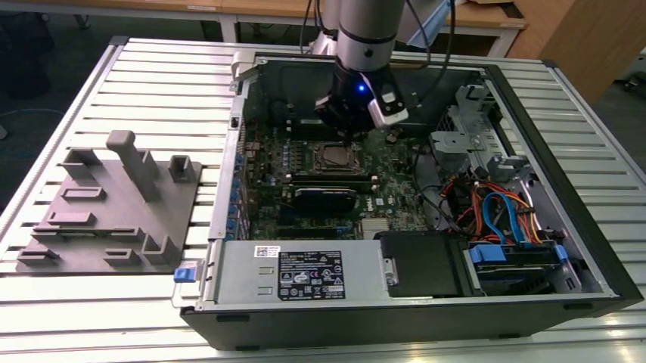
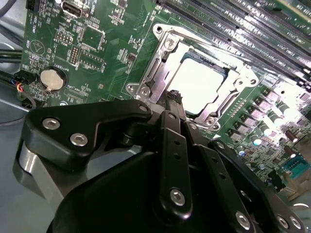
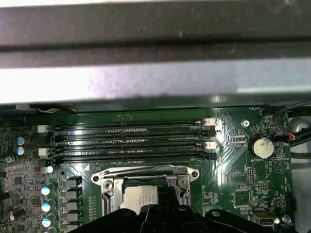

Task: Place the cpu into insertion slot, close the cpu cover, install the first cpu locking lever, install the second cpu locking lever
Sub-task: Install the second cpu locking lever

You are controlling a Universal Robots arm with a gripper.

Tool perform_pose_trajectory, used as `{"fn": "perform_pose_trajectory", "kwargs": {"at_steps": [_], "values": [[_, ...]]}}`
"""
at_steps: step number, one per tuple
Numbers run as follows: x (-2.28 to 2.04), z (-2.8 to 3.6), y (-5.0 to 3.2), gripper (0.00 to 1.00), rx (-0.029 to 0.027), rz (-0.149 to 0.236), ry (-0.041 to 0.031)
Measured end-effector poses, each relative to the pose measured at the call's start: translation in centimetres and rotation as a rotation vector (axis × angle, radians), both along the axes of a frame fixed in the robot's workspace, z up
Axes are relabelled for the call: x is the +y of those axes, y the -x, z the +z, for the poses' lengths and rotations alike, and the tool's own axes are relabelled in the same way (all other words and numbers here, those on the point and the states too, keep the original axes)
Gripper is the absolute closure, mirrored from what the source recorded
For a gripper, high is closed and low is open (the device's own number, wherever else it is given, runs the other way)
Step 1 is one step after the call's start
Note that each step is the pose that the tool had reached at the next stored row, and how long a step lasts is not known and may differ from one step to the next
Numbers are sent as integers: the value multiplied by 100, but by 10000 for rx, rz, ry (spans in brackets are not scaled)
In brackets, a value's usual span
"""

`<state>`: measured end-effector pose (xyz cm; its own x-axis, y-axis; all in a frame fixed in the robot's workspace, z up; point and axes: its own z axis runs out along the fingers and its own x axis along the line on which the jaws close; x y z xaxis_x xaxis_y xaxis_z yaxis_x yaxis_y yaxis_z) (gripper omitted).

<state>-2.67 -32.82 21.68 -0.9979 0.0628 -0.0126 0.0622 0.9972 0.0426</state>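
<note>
arm (image 1: pixel 361 30): reaching down into the open case (image 1: pixel 565 227), hanging over the far part of the board (image 1: pixel 265 162)
jaws (image 1: pixel 352 136): hovering just above the slot's far edge in the exterior view; black linkage (image 2: pixel 172 160) crowding the near field in both wrist views, tips pointing at the socket rim; fully shut, gripping nothing
cpu (image 2: pixel 197 85): sitting flat in the slot, silver top glaring bright; also showing in the first wrist view (image 3: pixel 141 196), partly covered by the linkage
slot (image 1: pixel 330 156): lying mid-board, green board all around, memory slots (image 3: pixel 129 141) running just beside it
cover (image 2: pixel 160 63): silver frame lying down around the cpu, window showing the chip top; whether it is fully latched cannot be told
levers: not clear enough to tell apart from the frame
coin cell (image 3: pixel 259 146): sitting on the board near the memory slots' end
card (image 1: pixel 323 198): black, standing across the board nearer the camera than the slot
cables (image 1: pixel 500 215): blue and orange, bunching at the exterior view's right inside the case
fixture (image 1: pixel 111 204): grey, sitting on the table (image 1: pixel 151 68) at the exterior view's left, well apart from the case
</note>
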Motion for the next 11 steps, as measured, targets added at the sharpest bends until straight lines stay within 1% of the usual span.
{"fn": "perform_pose_trajectory", "kwargs": {"at_steps": [4,7,8,11], "values": [[-45,0,0,90,0,0,0],[-89,0,0,90,0,0,0],[-96,0,0,90,-1,1,-1],[-97,0,0,90,0,-1,0]]}}
